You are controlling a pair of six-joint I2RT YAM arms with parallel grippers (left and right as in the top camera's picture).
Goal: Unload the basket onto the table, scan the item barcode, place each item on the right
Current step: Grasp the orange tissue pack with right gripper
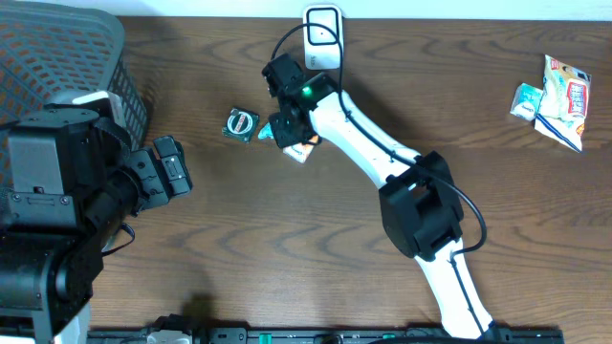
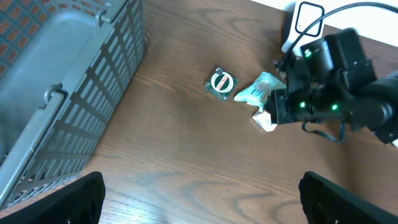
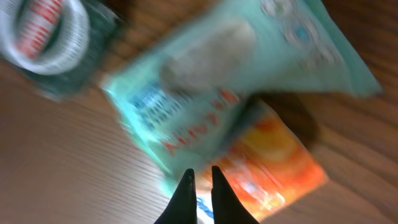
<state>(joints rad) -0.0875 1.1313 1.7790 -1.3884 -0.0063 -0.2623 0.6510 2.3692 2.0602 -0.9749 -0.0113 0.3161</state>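
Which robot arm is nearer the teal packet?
Right. The right end effector is just above the teal packet, fingers shut; the left end effector sits open, far off beside the basket.

a dark brown bench (image 1: 239, 258) with streaked wood grain fills nearly every view. beyond its far edge, at the top of the overhead view, lies a pale off-white strip (image 1: 459, 8); whether wall or floor, i cannot tell. soft light leaves a dull sheen on the wood.
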